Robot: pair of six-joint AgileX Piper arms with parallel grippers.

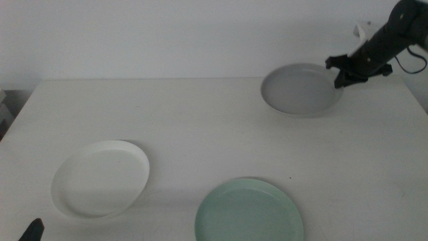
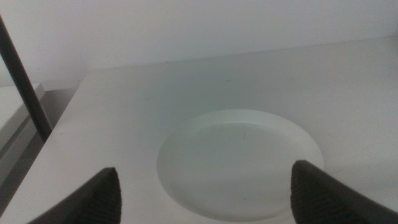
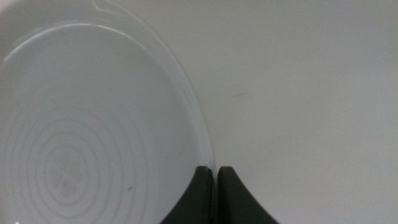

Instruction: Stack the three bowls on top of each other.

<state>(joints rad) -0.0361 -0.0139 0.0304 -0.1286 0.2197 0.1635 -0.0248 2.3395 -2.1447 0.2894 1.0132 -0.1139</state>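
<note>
while the left gripper (image 2: pixel 205 193) waits with jaws wide apart, the right gripper (image 3: pixel 215 177) pinches the grey bowl (image 1: pixel 299 89) rim tight.

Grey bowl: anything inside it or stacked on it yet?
Nothing inside the grey bowl; bare interior, only faint rings in the right wrist view. The right gripper is shut on its rim. White bowl and mint bowl sit apart on the table. Its underside is hidden.
</note>
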